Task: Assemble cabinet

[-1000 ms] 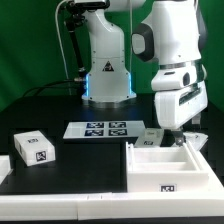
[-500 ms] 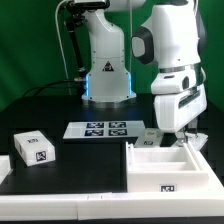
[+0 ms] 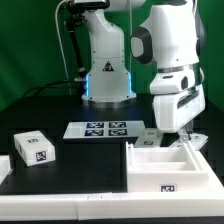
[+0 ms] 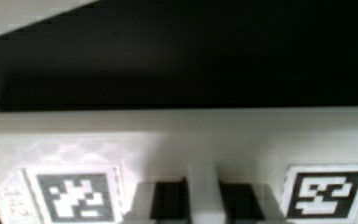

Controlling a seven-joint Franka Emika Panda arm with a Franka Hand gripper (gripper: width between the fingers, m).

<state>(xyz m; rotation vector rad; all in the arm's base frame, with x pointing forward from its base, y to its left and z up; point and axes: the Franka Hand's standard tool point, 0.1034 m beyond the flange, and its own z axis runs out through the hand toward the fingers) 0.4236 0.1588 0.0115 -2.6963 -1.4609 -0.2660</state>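
Observation:
The cabinet box [image 3: 165, 168], large, white and thin-walled, lies open side up at the exterior view's right front. My gripper [image 3: 172, 133] is down at its far wall. In the wrist view the two dark fingers [image 4: 171, 200] stand close together with a thin white ridge of the small tagged piece behind the box [image 4: 204, 160] between them, so my gripper [image 4: 204, 205] is shut on that ridge. Marker tags [image 4: 69, 195] show on the white face on both sides of the fingers. A smaller white tagged block [image 3: 35, 148] lies at the left. A small tagged piece [image 3: 150, 138] lies just behind the box.
The marker board [image 3: 103, 129] lies flat in the middle of the black table, in front of the robot base [image 3: 105, 75]. Another white part [image 3: 5, 160] shows at the far left edge. A white table border runs along the front.
The arm's wrist has shifted slightly down. The box and the loose parts have not visibly moved.

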